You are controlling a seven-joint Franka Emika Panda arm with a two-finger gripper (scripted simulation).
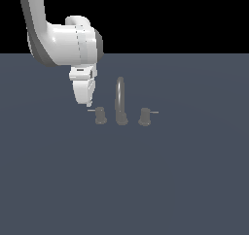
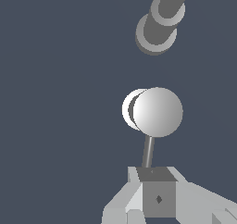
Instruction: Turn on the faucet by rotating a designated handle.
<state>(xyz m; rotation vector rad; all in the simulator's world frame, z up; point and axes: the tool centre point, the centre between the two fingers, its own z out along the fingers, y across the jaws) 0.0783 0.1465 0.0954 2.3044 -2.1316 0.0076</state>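
Note:
In the exterior view the faucet has a tall arched spout [image 1: 120,99] between two stubby grey knobs. The handle [image 1: 100,115] is the knob toward the exterior view's left, and its thin lever pin [image 1: 91,110] juts further that way. My gripper [image 1: 89,102] hangs just above the pin's outer end with its fingers together, holding nothing. The wrist view looks down on the handle's round top [image 2: 157,112]. From there the lever pin [image 2: 148,151] runs to my gripper [image 2: 156,181], ending at the fingertips. The spout's base [image 2: 156,33] lies beyond the handle.
The twin knob [image 1: 144,116] stands on the far side of the spout, toward the exterior view's right, with its pin [image 1: 153,112] pointing away from the spout. Everything sits on a flat dark blue-grey floor [image 1: 146,180].

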